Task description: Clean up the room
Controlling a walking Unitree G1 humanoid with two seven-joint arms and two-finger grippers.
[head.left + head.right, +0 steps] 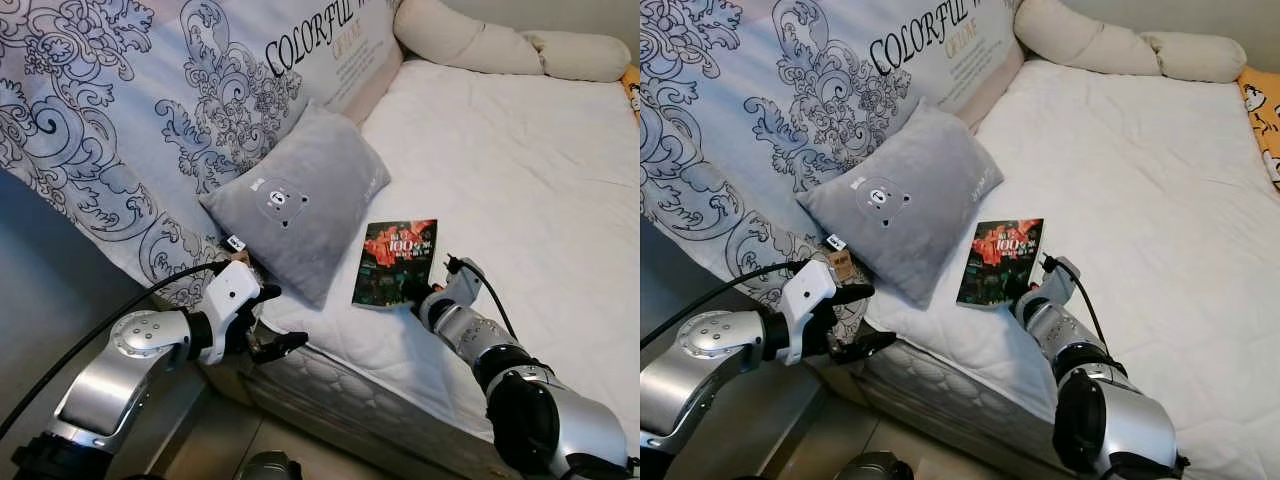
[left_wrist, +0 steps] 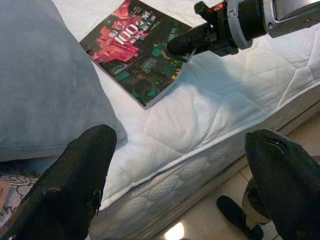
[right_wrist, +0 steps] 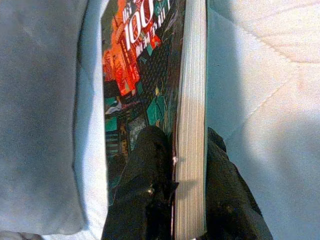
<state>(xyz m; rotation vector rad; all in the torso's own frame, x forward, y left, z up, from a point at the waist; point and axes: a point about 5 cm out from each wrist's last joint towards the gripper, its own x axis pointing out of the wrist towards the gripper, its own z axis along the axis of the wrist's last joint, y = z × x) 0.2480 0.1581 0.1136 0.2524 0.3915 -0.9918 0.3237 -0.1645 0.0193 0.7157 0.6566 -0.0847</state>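
Note:
A book [image 1: 393, 262] with a dark red and green cover lies on the white mattress [image 1: 520, 170] near its front edge, beside a grey bear pillow [image 1: 296, 197]. My right gripper [image 1: 413, 293] is shut on the book's near corner; in the right wrist view one finger presses the cover and the other sits under the pages [image 3: 190, 150]. My left gripper [image 1: 268, 318] hangs open in front of the mattress's front edge, below the pillow, with nothing between its fingers [image 2: 75, 185]. The book [image 2: 140, 55] and the right gripper [image 2: 192, 41] are in the left wrist view.
A patterned duvet [image 1: 130, 100] with printed lettering covers the bed's left side. A long cream bolster [image 1: 500, 45] lies along the far edge. A yellow item [image 1: 1262, 115] sits at the far right. Tiled floor [image 2: 200, 220] runs below the bed.

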